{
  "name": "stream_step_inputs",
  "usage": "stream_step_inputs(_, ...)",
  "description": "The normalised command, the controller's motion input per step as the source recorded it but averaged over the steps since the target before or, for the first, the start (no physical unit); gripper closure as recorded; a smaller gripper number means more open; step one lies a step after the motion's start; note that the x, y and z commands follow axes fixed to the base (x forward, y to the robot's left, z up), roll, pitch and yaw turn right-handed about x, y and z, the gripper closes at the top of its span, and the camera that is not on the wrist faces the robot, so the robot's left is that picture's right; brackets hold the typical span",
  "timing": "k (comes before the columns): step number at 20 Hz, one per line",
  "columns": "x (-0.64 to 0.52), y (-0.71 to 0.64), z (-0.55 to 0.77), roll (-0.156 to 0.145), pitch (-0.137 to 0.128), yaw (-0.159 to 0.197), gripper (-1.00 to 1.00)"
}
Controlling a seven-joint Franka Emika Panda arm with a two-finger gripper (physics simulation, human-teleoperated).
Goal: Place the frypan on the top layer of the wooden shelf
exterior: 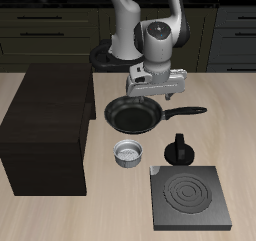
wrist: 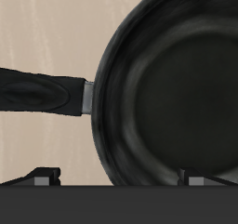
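Note:
The frypan (exterior: 132,113) is a round black pan lying on the table beside the wooden shelf (exterior: 48,125), with its long handle (exterior: 188,112) pointing away from the shelf. My gripper (exterior: 152,93) hovers just above the pan's back rim, open and empty. In the wrist view the pan (wrist: 177,93) fills most of the frame and its handle (wrist: 42,91) runs off to the side. The two fingertips (wrist: 42,176) stand wide apart, and the gripper (wrist: 121,177) hangs over the rim near where the handle joins. The shelf's flat top is bare.
A small grey metal pot (exterior: 129,153) sits nearer the table's front edge than the pan. A small black knobbed object (exterior: 180,148) stands beside it. A flat square black stove plate (exterior: 188,198) lies at the front. Dark cabinets line the back.

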Motion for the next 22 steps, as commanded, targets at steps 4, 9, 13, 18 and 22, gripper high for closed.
stream_step_inputs(4,-0.01,-0.03,-0.10,-0.009,0.004,0.002,-1.00)
stream_step_inputs(9,-0.08,0.07,-0.12,0.016,0.002,0.004,-1.00)
stream_step_inputs(13,-0.05,0.11,-0.11,0.047,0.002,0.027,-1.00)
stream_step_inputs(18,0.11,0.03,-0.12,0.072,0.064,-0.034,-1.00)
stream_step_inputs(22,0.14,-0.06,-0.10,0.018,0.011,-0.010,1.00)
